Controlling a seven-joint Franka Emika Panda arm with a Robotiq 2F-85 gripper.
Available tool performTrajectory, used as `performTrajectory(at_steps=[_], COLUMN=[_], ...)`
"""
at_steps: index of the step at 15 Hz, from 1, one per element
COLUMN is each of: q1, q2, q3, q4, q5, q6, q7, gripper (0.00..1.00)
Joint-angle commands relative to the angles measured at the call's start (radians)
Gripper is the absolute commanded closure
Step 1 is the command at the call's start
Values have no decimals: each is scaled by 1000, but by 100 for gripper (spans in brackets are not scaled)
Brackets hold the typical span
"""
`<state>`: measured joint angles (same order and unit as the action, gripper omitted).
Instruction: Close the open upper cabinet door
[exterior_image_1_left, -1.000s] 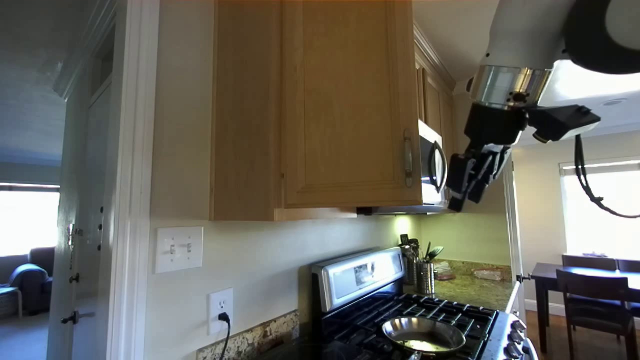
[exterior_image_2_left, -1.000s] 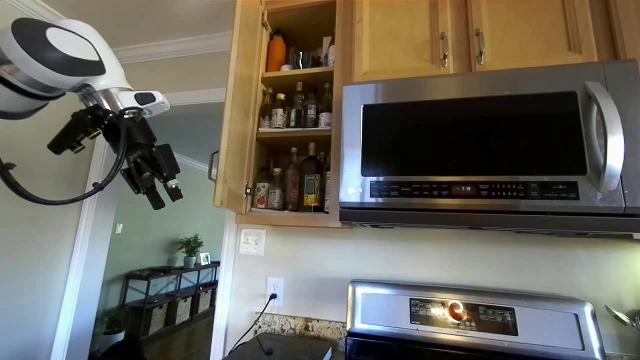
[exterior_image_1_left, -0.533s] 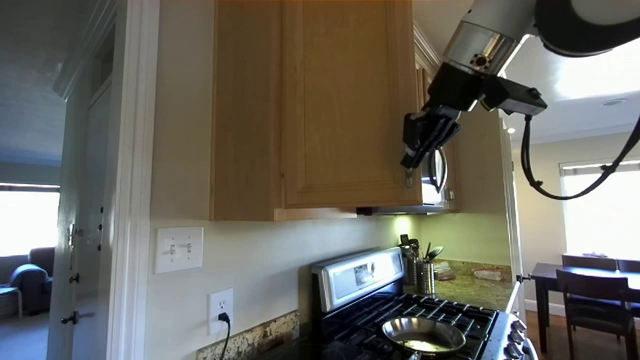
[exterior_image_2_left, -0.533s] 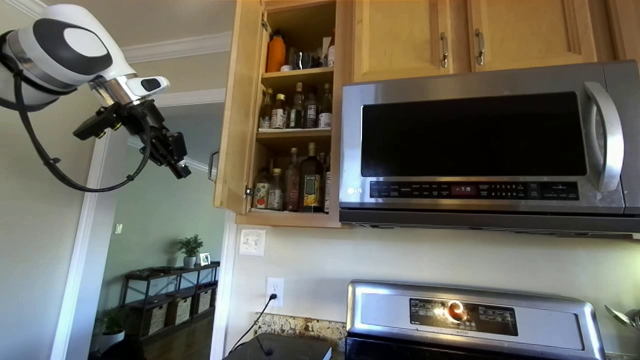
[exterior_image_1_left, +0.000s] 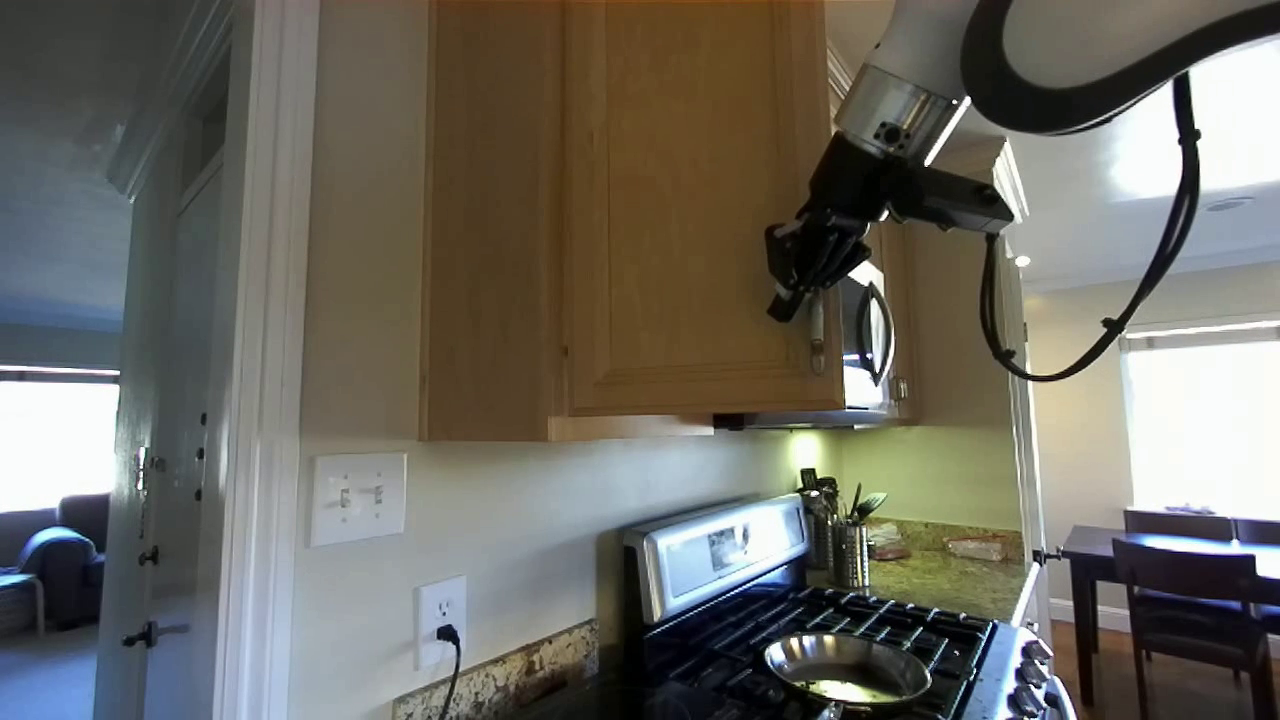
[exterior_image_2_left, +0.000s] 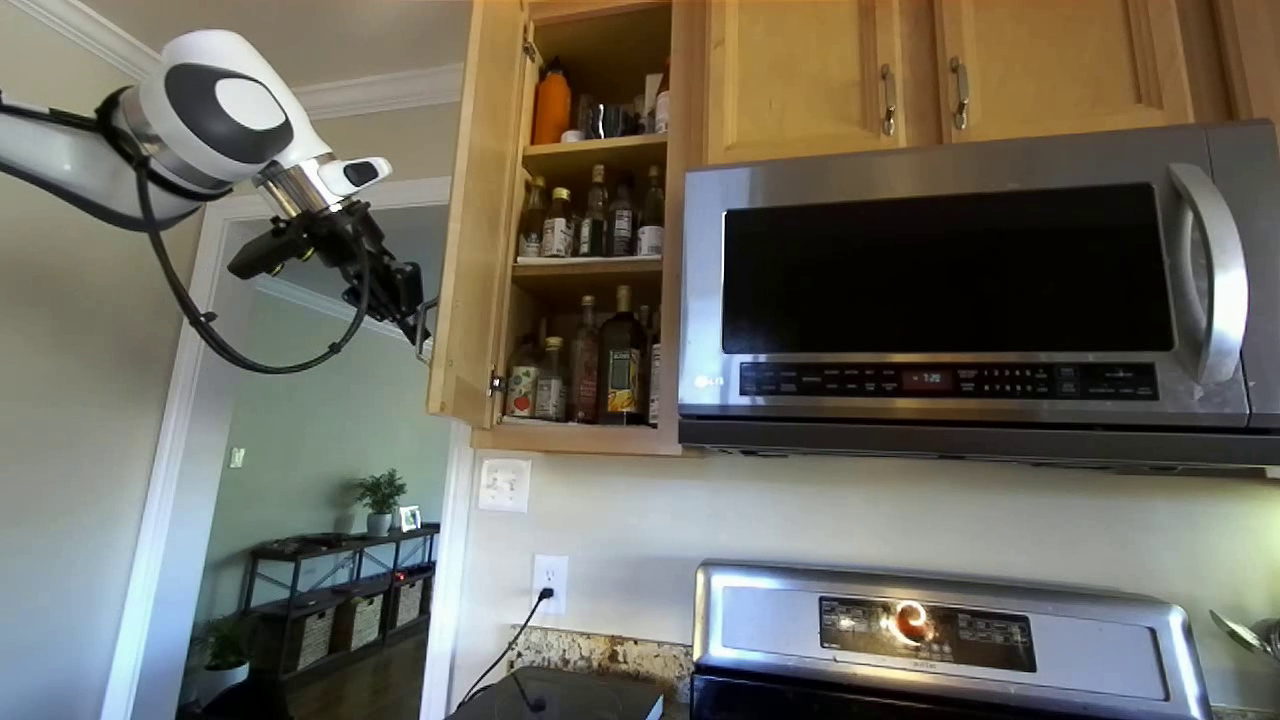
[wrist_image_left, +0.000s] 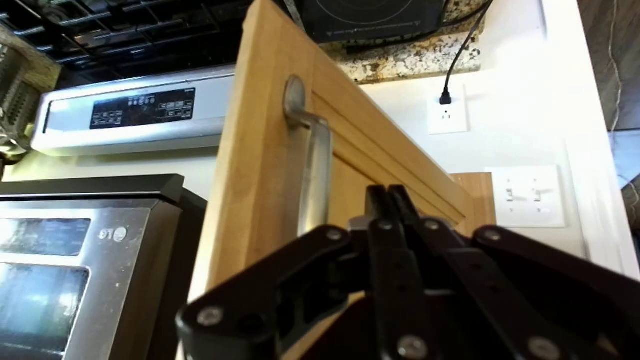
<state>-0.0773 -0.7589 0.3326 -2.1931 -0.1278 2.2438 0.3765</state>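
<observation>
The upper cabinet door (exterior_image_1_left: 690, 200) stands open; an exterior view shows its inner face (exterior_image_2_left: 472, 250) swung out from the shelves. Its slim silver handle (exterior_image_1_left: 817, 340) also appears in the wrist view (wrist_image_left: 316, 170), partly covered by my gripper (wrist_image_left: 387, 192). The jaws are together with nothing between them. In the wrist view the fingertips lie just right of the handle, over the outer panel and toward the hinge side. In both exterior views the gripper (exterior_image_2_left: 424, 335) is close beside handle and outer face; whether it touches the door I cannot tell.
Several bottles (exterior_image_2_left: 622, 360) fill the cabinet shelves. Right of the cabinet is the stainless microwave (exterior_image_2_left: 950, 270), below shorter wooden doors (exterior_image_2_left: 805, 80). The stove (exterior_image_1_left: 720, 550) with a frying pan (exterior_image_1_left: 848, 680) sits underneath. A door frame (exterior_image_1_left: 270, 350) borders the wall.
My gripper has gone from partly open to shut. It has moved up and across to the door's outer face beside the handle. The door has not visibly moved.
</observation>
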Motion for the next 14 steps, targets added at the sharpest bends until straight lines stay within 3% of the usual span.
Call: performTrajectory(at_steps=[1, 14], q1=[-27, -110], q2=[27, 103], q3=[-21, -186], q4=[25, 9], q5=[-47, -146], q6=[4, 19], q7=[2, -47], gripper=[95, 95])
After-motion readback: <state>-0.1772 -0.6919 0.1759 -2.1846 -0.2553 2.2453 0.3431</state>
